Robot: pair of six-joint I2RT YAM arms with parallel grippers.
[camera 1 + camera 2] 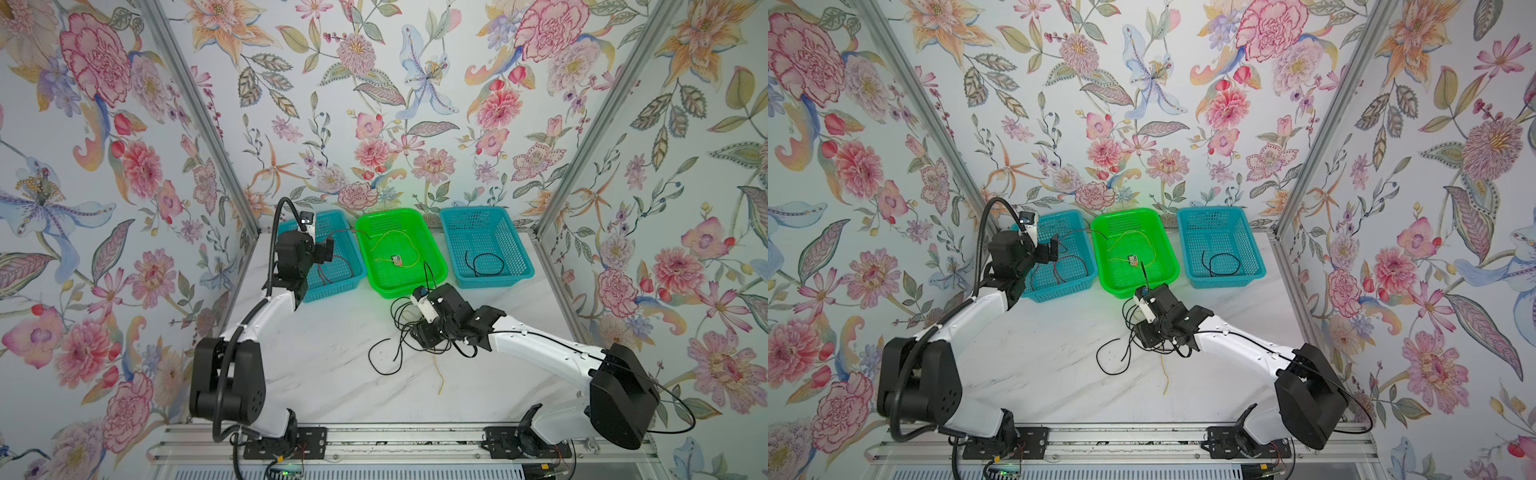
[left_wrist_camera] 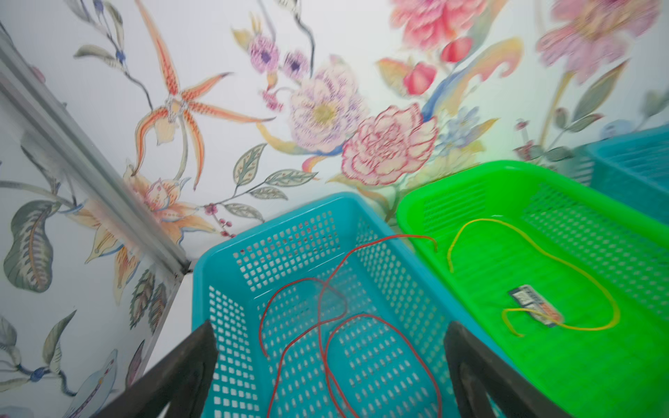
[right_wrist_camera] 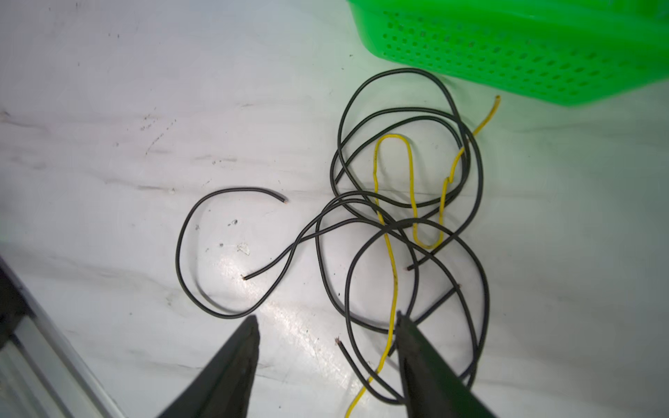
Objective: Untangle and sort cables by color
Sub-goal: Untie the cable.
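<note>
No legible text anywhere, small printed tag [image 2: 535, 305] in green basket [image 2: 597, 369], print too blurred

The white, grey-veined marble-look tabletop [image 3: 108, 108] was smooth and glossy. The bright green perforated plastic basket [image 2: 525, 170] and the teal perforated plastic basket [image 2: 199, 307] had a slight sheen; the thin black cables [image 3: 394, 70] looked smooth and matt.

A robot lab test booth: two robot arms [image 1: 540, 353] bolted to an aluminium rail [image 1: 395, 442] at the front of a marble-look surface [image 1: 332, 374], boxed in by flowered wallpaper panels [image 1: 374, 104] held on bare metal posts [image 1: 194, 104].
</note>
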